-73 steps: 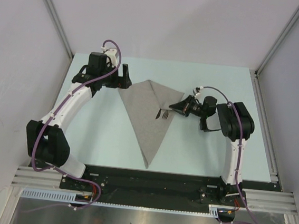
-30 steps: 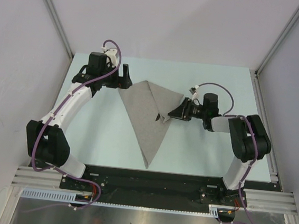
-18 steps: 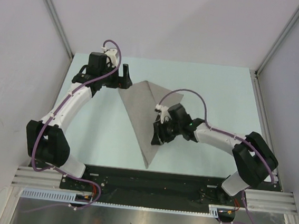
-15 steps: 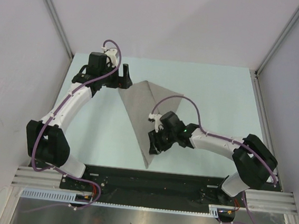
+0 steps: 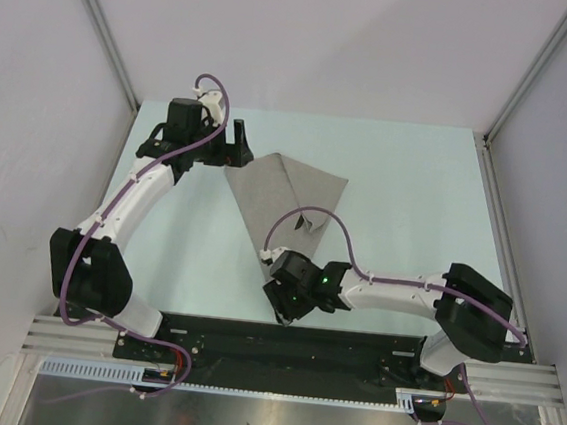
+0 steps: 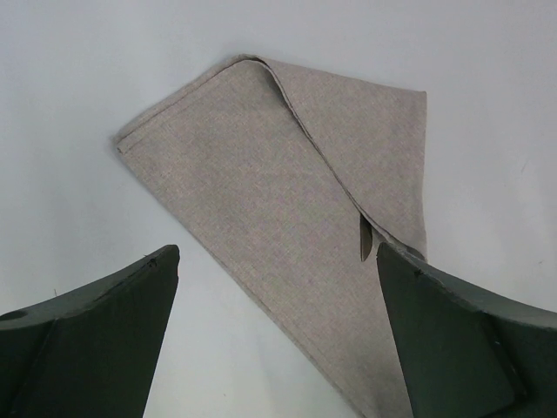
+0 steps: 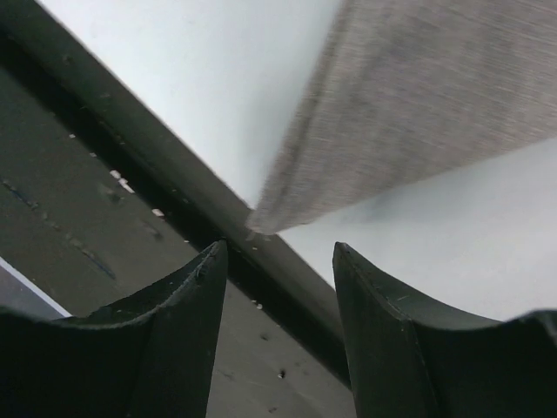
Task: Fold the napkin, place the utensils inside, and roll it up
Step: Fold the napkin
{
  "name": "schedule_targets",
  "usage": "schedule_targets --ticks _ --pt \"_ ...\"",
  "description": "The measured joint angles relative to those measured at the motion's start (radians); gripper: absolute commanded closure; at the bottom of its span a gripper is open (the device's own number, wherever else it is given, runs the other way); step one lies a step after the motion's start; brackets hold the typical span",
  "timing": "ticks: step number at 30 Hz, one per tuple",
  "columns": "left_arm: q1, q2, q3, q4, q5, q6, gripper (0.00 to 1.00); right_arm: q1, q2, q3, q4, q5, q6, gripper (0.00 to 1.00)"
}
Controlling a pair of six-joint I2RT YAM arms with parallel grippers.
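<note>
Napkin lies folded on the bench, utensil tip peeking out; right end effector, fingers apart, hangs over its near point, probably to start rolling, left end effector likewise spread.

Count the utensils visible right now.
1: a sliver of one utensil peeks out at the fold edge of the napkin, seen from the left wrist. Any other may be hidden inside the fold.

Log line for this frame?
napkin: folded | utensil: tip showing under flap | left pincer: open, far corner | right pincer: open, at near tip
</note>
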State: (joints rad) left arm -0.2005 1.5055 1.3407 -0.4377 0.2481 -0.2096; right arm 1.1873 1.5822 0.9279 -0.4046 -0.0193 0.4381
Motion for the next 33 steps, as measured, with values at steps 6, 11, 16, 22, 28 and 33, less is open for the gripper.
schedule_targets --ticks 6,11,16,22,28,33 --pt "0.000 0.000 0.000 0.002 0.003 0.000 0.00 0.089 0.036 0.050 -0.009 0.090 0.006 0.40" --pt "0.000 0.000 0.000 0.003 0.005 0.000 0.00 0.122 0.067 0.111 -0.035 0.176 -0.011 0.39" --pt "0.000 0.000 0.000 0.003 0.010 0.000 0.00 0.129 0.108 0.153 -0.037 0.208 -0.038 0.41" --pt "0.000 0.000 0.000 0.003 0.010 0.000 0.00 0.137 0.146 0.157 -0.053 0.209 -0.051 0.42" --pt "0.000 0.000 0.000 0.003 0.010 0.000 0.00 0.139 0.163 0.157 -0.056 0.203 -0.055 0.44" --pt "0.000 0.000 0.000 0.003 0.010 0.000 0.00 0.140 0.188 0.157 -0.055 0.203 -0.059 0.48"
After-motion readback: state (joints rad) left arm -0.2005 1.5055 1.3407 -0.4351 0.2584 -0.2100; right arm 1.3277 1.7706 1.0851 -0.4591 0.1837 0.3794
